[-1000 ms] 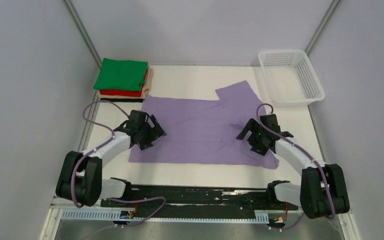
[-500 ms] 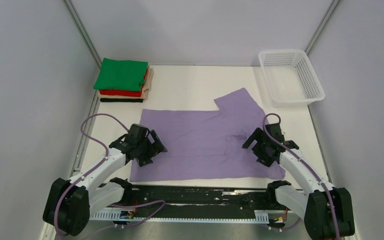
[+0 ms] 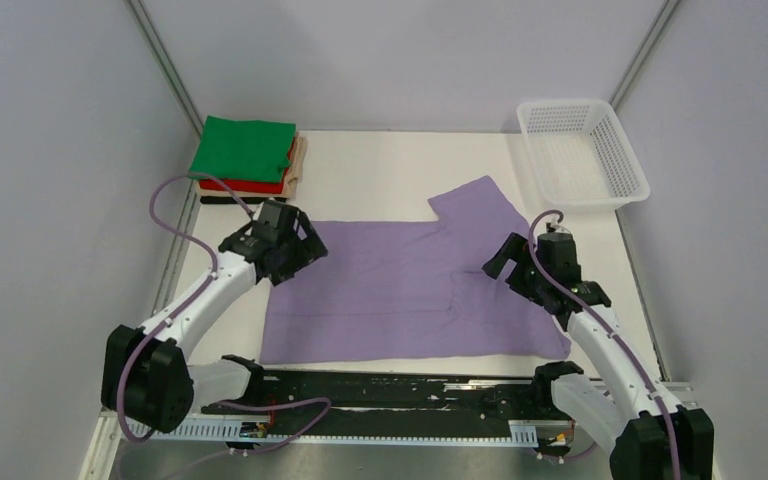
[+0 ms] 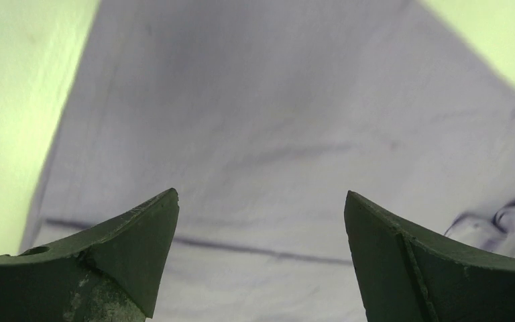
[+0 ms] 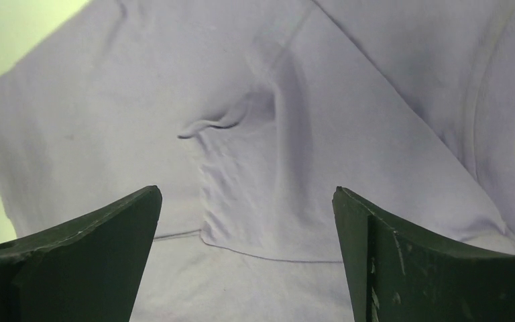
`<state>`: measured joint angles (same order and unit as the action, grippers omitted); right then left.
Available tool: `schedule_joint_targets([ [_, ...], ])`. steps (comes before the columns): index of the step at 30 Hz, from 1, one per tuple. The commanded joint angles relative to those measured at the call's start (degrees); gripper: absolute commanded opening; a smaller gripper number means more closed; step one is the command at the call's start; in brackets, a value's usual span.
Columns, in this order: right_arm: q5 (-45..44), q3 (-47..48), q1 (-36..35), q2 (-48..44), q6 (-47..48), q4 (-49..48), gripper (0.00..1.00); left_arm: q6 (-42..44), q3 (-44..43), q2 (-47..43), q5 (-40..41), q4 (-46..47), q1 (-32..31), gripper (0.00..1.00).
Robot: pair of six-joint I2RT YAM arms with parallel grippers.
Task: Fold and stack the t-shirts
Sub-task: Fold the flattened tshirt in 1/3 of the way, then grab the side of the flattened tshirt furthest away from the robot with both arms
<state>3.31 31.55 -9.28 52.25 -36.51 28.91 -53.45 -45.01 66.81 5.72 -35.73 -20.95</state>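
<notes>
Purple shirt [image 3: 400, 290] fills wrist views; only overhead shows the green-topped stack [image 3: 245, 150].

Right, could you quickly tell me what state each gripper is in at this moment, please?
Left gripper: open, holding nothing, above the lavender t-shirt.
Right gripper: open, holding nothing, above the same shirt.

I count one spread purple t-shirt [image 3: 390, 290], four folded ones far left in green [image 3: 243, 148], red [image 3: 250, 185], tan and black [image 3: 299, 165], one white basket [image 3: 582, 155] far right, and two arms [image 3: 205, 300] near.
</notes>
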Motion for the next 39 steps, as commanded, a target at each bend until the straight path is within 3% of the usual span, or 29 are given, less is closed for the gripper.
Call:
schedule_joint_targets([
  [1,3.3,-0.6,0.2,-3.4,4.5,-8.4,1.0,4.8,-8.2,7.9,7.2,2.6,4.3,1.0],
  [10,2.3,-2.9,0.2,-4.2,6.2,-11.4,1.0,11.5,-27.8,32.1,13.9,3.8,12.0,0.97],
  [16,0.7,-2.7,0.2,-0.7,6.2,-11.4,1.0,15.6,-32.7,41.6,9.5,8.3,15.2,0.92],
  [25,0.0,-1.9,0.2,2.0,6.2,-11.5,1.0,18.3,-31.9,45.5,1.3,14.0,17.2,0.73],
  [29,-0.2,-1.8,0.2,1.9,6.2,-11.5,1.0,20.3,-29.5,44.3,-3.0,15.5,17.0,0.69],
  [39,-0.2,-2.1,0.2,1.1,6.2,-11.4,1.0,23.1,-30.1,45.3,0.5,11.2,14.7,0.52],
])
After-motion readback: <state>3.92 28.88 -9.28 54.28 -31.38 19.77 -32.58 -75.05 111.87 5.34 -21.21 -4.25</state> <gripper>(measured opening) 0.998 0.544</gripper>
